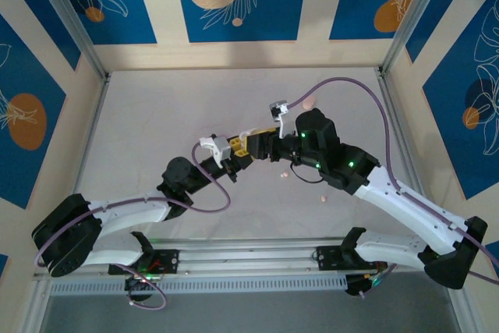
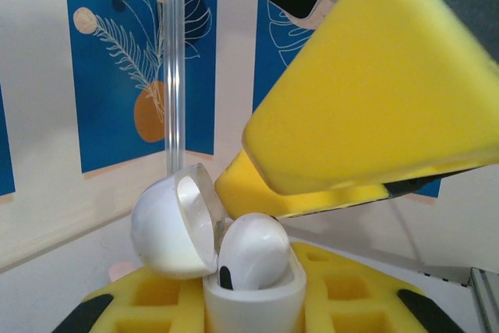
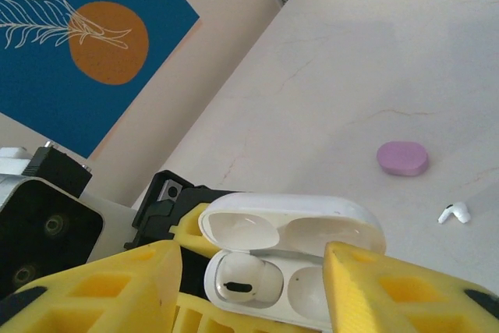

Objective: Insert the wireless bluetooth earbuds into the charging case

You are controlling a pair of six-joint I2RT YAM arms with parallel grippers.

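Over the bench [image 1: 148, 122], left gripper [image 2: 253, 306] clamps the open charging case [image 3: 292, 224], one earbud [image 3: 238, 282] seated; right gripper [image 3: 265, 294] straddles it, jaws wide. Next, likely fetch the loose earbud [image 3: 453, 212].

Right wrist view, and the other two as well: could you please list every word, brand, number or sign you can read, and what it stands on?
No readable text in any view.
White charging case and purple case: blank on the sides shown.
Wall panels: leaf and circle drawings, no letters.
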